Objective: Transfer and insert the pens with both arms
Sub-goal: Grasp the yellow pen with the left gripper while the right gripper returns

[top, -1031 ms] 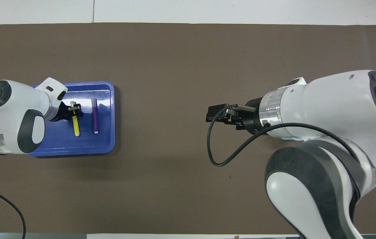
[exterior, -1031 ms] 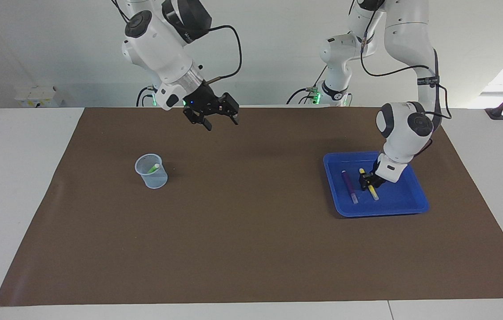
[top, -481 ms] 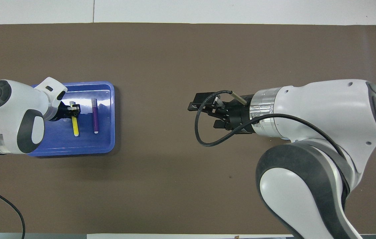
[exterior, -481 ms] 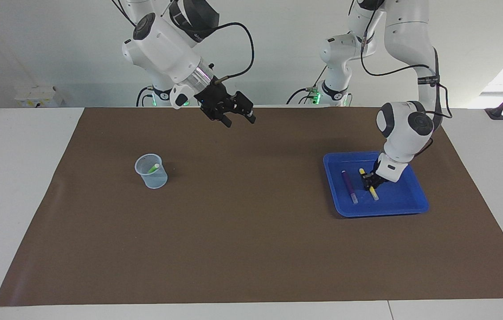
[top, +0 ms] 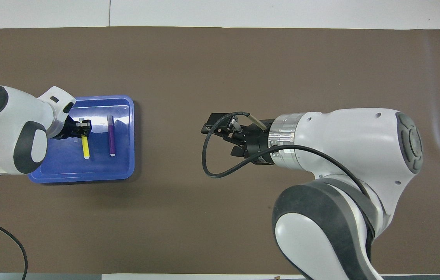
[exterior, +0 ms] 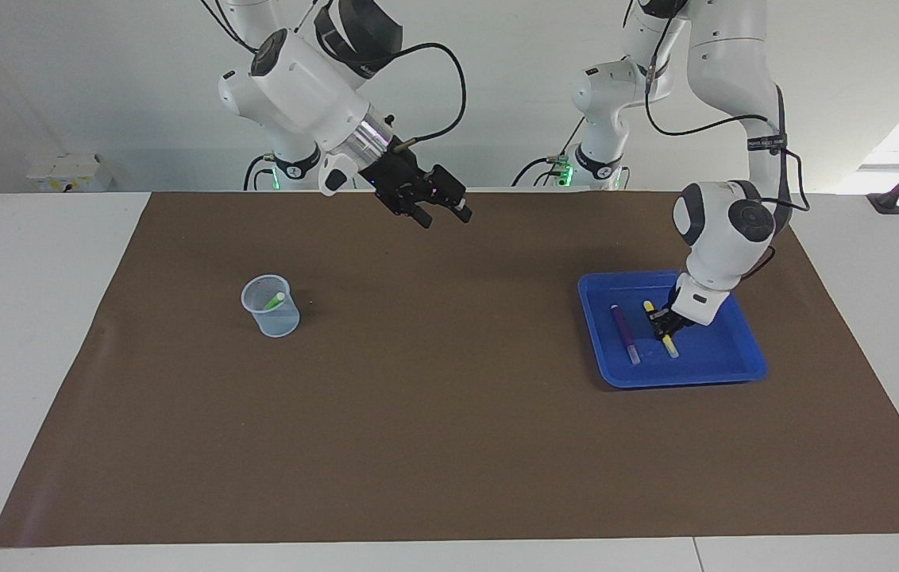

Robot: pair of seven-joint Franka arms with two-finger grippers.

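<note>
Since the earlier frames, the left pincer [exterior: 664,322] has closed on the yellow pen [exterior: 658,327] in the blue tray [exterior: 743,367], near the table edge at the left arm's end; the pen is not yet lifted. Beside it lies the purple pen [exterior: 623,334]. One green pen [exterior: 274,301] already stands in the clear cup [exterior: 270,307] (toward the right arm's end). The right pincer [exterior: 440,214] has swung over mid-table, fingers spread, empty. Judged: one insertion done, two remaining.
</note>
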